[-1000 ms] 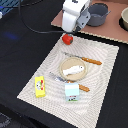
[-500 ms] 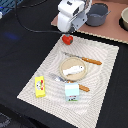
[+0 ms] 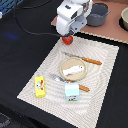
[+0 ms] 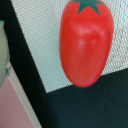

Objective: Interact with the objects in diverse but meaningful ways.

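A shiny red tomato point(image 3: 69, 39) with a green top lies at the far corner of the woven placemat point(image 3: 102, 75). My gripper point(image 3: 67, 34) hangs right over it, the white hand hiding the fingers. The wrist view is filled by the red tomato point(image 4: 86, 42), with part of a finger showing at the left edge. The yellow box point(image 3: 40, 86) and the white carton point(image 3: 72, 92) stand near the mat's front edge. A white elongated piece point(image 3: 74, 69) lies on the tan plate point(image 3: 64, 64).
A wooden-handled knife point(image 3: 84, 59) lies behind the plate and a fork point(image 3: 71, 83) in front of it. A grey pot point(image 3: 97, 14) and a bowl point(image 3: 124, 19) sit on the pinkish board point(image 3: 107, 31) at the back. A black cable point(image 3: 30, 30) crosses the dark table.
The arm has come down slightly over the red tomato, which is partly covered by the hand. The other objects have not moved.
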